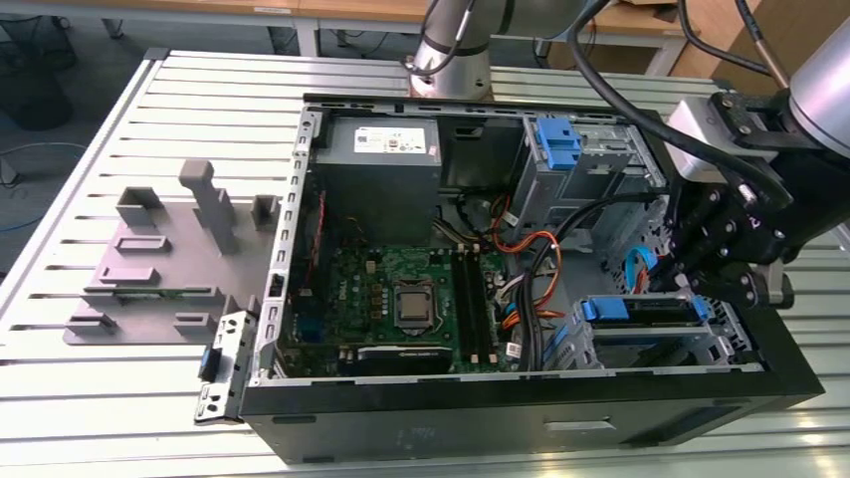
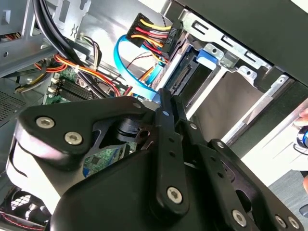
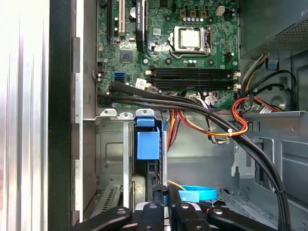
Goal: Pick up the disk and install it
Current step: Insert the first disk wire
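Note:
The disk (image 1: 648,311) lies in the drive cage at the case's front corner, on the exterior view's right, with blue carrier rails along its edges. In the second wrist view the disk (image 2: 185,77) shows its connector end and a blue tab inside the metal cage. The first wrist view shows the disk (image 3: 147,142) edge-on with that tab. My black gripper (image 1: 696,287) hangs just above the cage. Its fingers are together in both wrist views (image 2: 165,96) (image 3: 166,198), shut with nothing seen between them, close to the disk's end.
The open computer case (image 1: 531,403) lies on a slatted metal table. Inside are a grey power-supply box (image 1: 378,149), the motherboard (image 1: 405,299), a bare blue bracket (image 1: 558,144) and orange, black and blue cables (image 3: 226,127). A grey fixture (image 1: 173,249) stands beside the case.

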You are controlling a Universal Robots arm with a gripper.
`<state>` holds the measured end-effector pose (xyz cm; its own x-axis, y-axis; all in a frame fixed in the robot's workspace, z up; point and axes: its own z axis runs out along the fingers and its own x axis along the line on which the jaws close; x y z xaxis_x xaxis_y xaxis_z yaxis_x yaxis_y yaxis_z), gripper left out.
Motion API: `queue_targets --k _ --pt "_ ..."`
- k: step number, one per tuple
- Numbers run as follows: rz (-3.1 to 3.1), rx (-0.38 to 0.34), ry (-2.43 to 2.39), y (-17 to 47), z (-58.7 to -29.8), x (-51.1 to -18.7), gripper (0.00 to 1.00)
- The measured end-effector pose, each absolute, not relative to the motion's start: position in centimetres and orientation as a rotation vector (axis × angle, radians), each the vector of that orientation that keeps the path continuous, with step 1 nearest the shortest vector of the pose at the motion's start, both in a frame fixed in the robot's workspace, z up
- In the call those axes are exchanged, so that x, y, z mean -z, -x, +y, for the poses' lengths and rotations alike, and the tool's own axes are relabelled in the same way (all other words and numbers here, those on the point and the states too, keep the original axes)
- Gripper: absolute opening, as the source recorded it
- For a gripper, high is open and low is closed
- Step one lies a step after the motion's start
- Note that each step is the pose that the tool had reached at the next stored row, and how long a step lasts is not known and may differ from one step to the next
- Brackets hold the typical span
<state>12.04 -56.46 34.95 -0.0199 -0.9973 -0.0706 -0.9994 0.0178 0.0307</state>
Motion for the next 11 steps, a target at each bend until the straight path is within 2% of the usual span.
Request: queue_targets --k 11 --pt "2.217 -0.111 2.18 -12.1 -57.12 -34.53 0.16"
